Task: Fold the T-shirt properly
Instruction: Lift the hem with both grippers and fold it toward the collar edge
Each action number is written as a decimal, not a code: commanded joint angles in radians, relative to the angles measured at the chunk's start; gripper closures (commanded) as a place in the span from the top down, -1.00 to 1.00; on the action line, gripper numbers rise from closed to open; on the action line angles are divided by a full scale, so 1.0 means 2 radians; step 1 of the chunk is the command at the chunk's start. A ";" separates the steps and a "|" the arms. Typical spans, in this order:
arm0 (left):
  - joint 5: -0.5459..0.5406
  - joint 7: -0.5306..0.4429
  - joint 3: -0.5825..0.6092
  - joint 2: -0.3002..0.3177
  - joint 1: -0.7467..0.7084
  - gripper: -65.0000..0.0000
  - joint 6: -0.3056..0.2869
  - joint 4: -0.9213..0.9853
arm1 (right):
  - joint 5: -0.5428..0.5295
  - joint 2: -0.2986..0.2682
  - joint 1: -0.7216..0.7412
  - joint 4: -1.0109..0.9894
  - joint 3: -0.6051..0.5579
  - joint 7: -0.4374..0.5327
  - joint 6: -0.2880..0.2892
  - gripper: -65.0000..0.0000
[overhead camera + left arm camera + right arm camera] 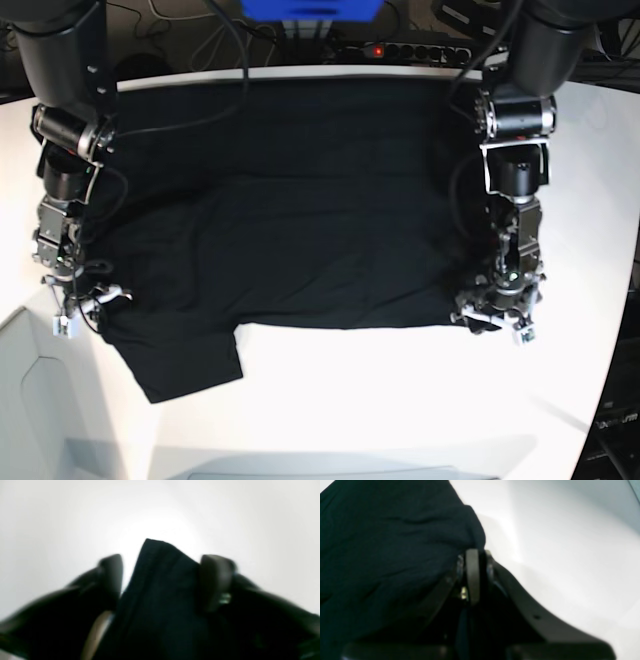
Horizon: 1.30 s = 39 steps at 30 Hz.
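The T-shirt [290, 210], black, is lying spread over the far half of the white table [400, 400], its top edge running along the far edge and one sleeve sticking out toward the near left corner. The right gripper [473, 555] is sitting clamped on the cloth at the shirt's left side. The left gripper [161, 577] is standing with jaws apart, a fold of black cloth between them. Dark cables and a power strip [400, 48] are lying behind the far edge.

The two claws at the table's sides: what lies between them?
In the base view, only the black T-shirt lies between the left gripper and right gripper.
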<state>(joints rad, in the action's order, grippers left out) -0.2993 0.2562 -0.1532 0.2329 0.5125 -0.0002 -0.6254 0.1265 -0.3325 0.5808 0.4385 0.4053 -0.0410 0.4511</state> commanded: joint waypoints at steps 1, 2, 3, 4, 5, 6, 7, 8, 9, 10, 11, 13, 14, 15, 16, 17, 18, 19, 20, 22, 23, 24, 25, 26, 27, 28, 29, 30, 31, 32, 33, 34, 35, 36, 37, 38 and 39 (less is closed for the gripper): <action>-0.010 0.027 0.009 -0.002 0.005 0.04 -0.003 0.002 | 0.007 -0.007 0.006 0.002 -0.001 -0.014 0.001 -1.00; -0.010 0.027 0.013 -0.002 0.004 -0.18 -0.003 0.002 | 0.007 -0.008 0.006 0.002 -0.001 -0.014 0.001 -1.00; -0.010 0.027 0.015 -0.002 0.003 -0.38 -0.002 0.002 | 0.007 -0.008 0.006 0.002 -0.001 -0.014 0.001 -1.00; -0.010 0.027 0.015 -0.002 0.003 -0.56 0.000 0.002 | 0.007 -0.008 0.006 0.002 -0.001 -0.014 0.001 -1.00; -0.010 0.027 0.015 -0.002 0.003 -0.77 0.001 0.002 | 0.007 -0.008 0.006 0.002 -0.001 -0.014 0.001 -1.00; -0.010 0.029 0.014 -0.002 0.003 -0.93 0.002 0.002 | 0.007 -0.009 0.006 0.002 -0.001 -0.014 0.001 -1.00; -0.011 0.030 0.014 -0.002 0.003 -1.00 0.002 0.002 | 0.007 -0.009 0.006 0.002 -0.001 -0.014 0.001 -1.00; -0.011 0.030 0.014 -0.002 0.003 -1.00 0.002 0.001 | 0.007 -0.009 0.007 0.002 -0.001 -0.013 0.001 -1.00; -0.011 0.030 0.014 -0.002 0.003 -0.97 0.002 -0.002 | 0.007 -0.009 0.008 0.002 0.000 -0.011 0.001 -1.00; -0.013 0.031 0.013 -0.002 0.002 -0.97 0.002 -0.004 | 0.007 -0.009 0.009 0.004 0.001 -0.011 0.001 -1.00; -0.013 0.031 0.013 -0.002 0.002 -1.00 0.002 -0.008 | 0.005 -0.008 0.010 0.005 0.003 -0.010 0.001 -1.00; -0.013 0.033 0.013 -0.001 -0.005 -1.00 0.003 -0.034 | 0.005 -0.007 0.012 0.021 0.003 -0.009 0.001 -1.00; -0.013 0.044 0.013 0.001 -0.013 -1.00 0.003 -0.055 | 0.005 -0.006 0.010 0.037 0.004 -0.011 0.001 -1.00; -0.013 0.056 0.012 0.001 -0.021 -1.00 0.003 -0.075 | 0.005 -0.006 0.009 0.050 0.004 -0.013 0.001 -1.00; -0.014 0.069 0.008 0.001 -0.028 -1.00 0.003 -0.100 | 0.004 -0.005 0.008 0.062 0.004 -0.014 0.001 -1.00; -0.014 0.083 -0.001 0.001 -0.039 -1.00 0.003 -0.128 | 0.004 -0.002 0.006 0.070 0.004 -0.014 0.002 -1.00; -0.013 0.097 -0.011 0.001 -0.047 -1.00 0.003 -0.150 | 0.004 -0.001 0.005 0.077 0.004 -0.014 0.002 -1.00; -0.011 0.112 -0.024 -0.001 -0.056 -1.00 0.003 -0.176 | 0.004 -0.001 0.004 0.087 0.004 -0.014 0.002 -1.00; -0.010 0.125 -0.037 -0.002 -0.065 -1.00 0.003 -0.202 | 0.004 0.000 0.002 0.099 0.004 -0.014 0.002 -1.00; -0.010 0.149 -0.055 -0.002 -0.084 -1.00 0.003 -0.248 | 0.004 0.000 -0.012 0.121 0.004 -0.014 0.002 -1.00; -0.010 0.158 -0.062 -0.002 -0.092 -1.00 0.003 -0.268 | 0.004 0.000 -0.020 0.136 0.004 -0.014 0.002 -1.00; -0.012 0.166 -0.066 -0.002 -0.101 -1.00 0.003 -0.285 | 0.004 0.001 -0.028 0.150 0.004 -0.014 0.002 -1.00; -0.013 0.173 -0.070 -0.002 -0.109 -1.00 0.003 -0.302 | 0.003 0.001 -0.038 0.167 0.004 -0.014 0.003 -1.00; -0.013 0.178 -0.075 -0.002 -0.116 -1.00 0.003 -0.319 | -0.002 0.001 -0.048 0.180 0.004 -0.014 0.003 -1.00; -0.013 0.184 -0.080 -0.002 -0.125 -1.00 0.003 -0.337 | -0.013 0.001 -0.061 0.195 0.004 -0.015 0.003 -1.00; -0.013 0.190 -0.086 -0.002 -0.134 -1.00 0.003 -0.354 | -0.028 0.001 -0.074 0.212 0.004 -0.021 0.003 -1.00; -0.013 0.194 -0.090 -0.003 -0.140 -1.00 0.003 -0.366 | -0.042 0.000 -0.084 0.229 0.004 -0.031 0.003 -1.00; -0.014 0.198 -0.094 -0.003 -0.148 -1.00 0.003 -0.380 | -0.057 -0.001 -0.096 0.251 0.004 -0.045 0.003 -1.00; -0.014 0.201 -0.100 -0.003 -0.155 -1.00 0.003 -0.397 | -0.071 -0.001 -0.110 0.272 0.004 -0.058 0.003 -1.00; -0.014 0.206 -0.106 -0.006 -0.165 -1.00 0.003 -0.413 | -0.087 -0.001 -0.124 0.293 0.004 -0.068 0.003 -1.00; -0.014 0.211 -0.113 -0.012 -0.174 -1.00 0.003 -0.432 | -0.100 -0.002 -0.137 0.312 0.004 -0.078 0.003 -1.00; -0.014 0.215 -0.123 -0.019 -0.184 -1.00 0.003 -0.450 | -0.110 -0.002 -0.151 0.333 0.004 -0.087 0.003 -1.00; -0.014 0.221 -0.135 -0.023 -0.194 -1.00 0.001 -0.470 | -0.120 -0.002 -0.166 0.355 0.004 -0.093 0.003 -1.00; -0.014 0.225 -0.144 -0.027 -0.202 -1.00 0.000 -0.487 | -0.126 -0.001 -0.178 0.371 0.004 -0.097 0.003 -1.00; -0.014 0.231 -0.151 -0.034 -0.213 -1.00 0.000 -0.502 | -0.130 -0.001 -0.189 0.387 0.004 -0.101 0.003 -1.00; -0.014 0.237 -0.159 -0.042 -0.224 -1.00 -0.001 -0.522 | -0.132 -0.001 -0.203 0.405 0.004 -0.105 0.003 -1.00; -0.014 0.242 -0.165 -0.048 -0.235 -1.00 -0.001 -0.539 | -0.132 -0.001 -0.216 0.420 0.004 -0.107 0.003 -1.00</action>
<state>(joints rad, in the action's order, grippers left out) -0.3222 0.7631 -0.4808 0.1257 0.0235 0.0006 -1.6867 -0.1257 -0.3153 0.1280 1.2621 0.4091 -0.2832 0.4583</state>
